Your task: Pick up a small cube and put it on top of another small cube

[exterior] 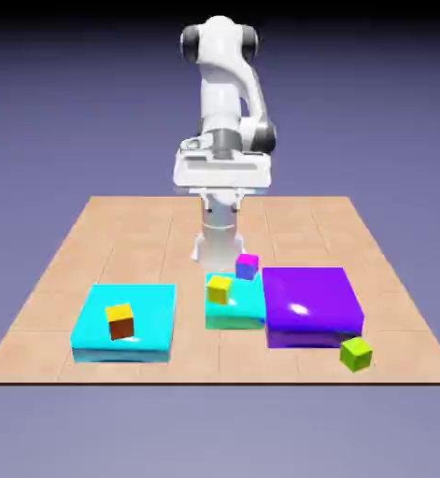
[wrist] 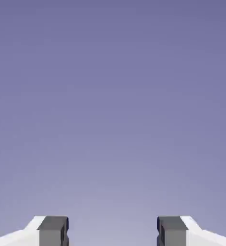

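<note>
The small cube (exterior: 357, 353), lime-green with darker green sides, sits on the table at the front of the exterior view's right, just in front of the purple flat block (exterior: 312, 305). Other small cubes are a yellow one (exterior: 220, 289) on a small cyan block (exterior: 237, 313) and a magenta-topped blue one (exterior: 248, 266) behind it. My gripper (wrist: 113, 231) is held high near the robot's base, far from all cubes. The hand view shows only the backdrop, with grey fingertips (wrist: 53, 230) wide apart and nothing between them.
A yellow-topped cube with brown sides (exterior: 120, 320) rests on a wide cyan flat block (exterior: 149, 308) at the exterior view's left. The wooden table (exterior: 64, 252) ends just in front of the blocks.
</note>
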